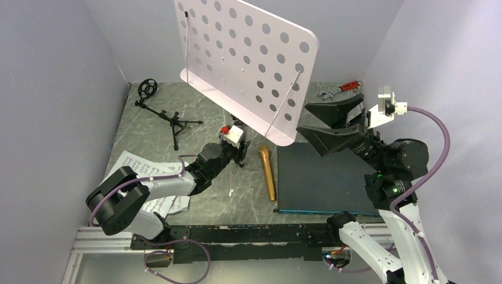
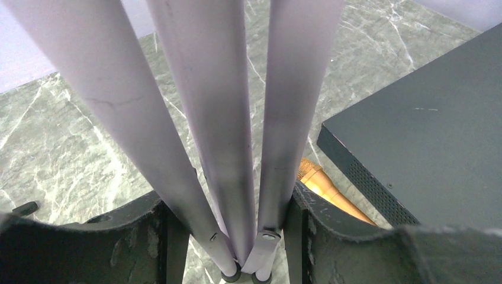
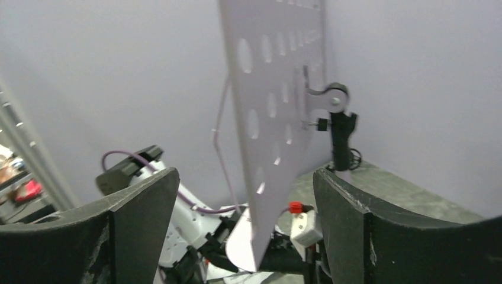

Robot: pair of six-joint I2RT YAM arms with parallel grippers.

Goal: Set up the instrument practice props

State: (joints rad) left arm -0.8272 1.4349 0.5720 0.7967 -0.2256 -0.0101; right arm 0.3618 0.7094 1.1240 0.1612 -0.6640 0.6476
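Holding the pale perforated music stand on its silver tripod [image 1: 248, 65] upright falls to my left gripper [image 2: 228, 195]. It clasps the three silver legs [image 2: 219, 148] low down, where they gather folded close together. As I judge it, the stand cannot carry itself like this and depends on my grip. Its perforated desk fills the upper middle of the overhead view.

My right gripper [image 1: 311, 121] hangs at the desk's right edge with its jaws spread wide. In the wrist view the plate's edge sits between them and touches neither finger, so it grasps nothing. I take it to be placed there to steady or tilt the desk.

Below the stand the gold microphone [image 1: 268, 173] lies flat on the grey marbled worktop [image 1: 237, 198], just beside the dark flat rectangular board [image 1: 322, 177] at lower right. White sheet-music pages [image 1: 133, 163] lie at lower left, partly under my left arm. The small black tripod mic stand with ring mount [image 1: 169, 115] seems to lie on its side at upper left, well apart.

Spreading the legs looks like the step in hand, and letting go before that would risk a topple.
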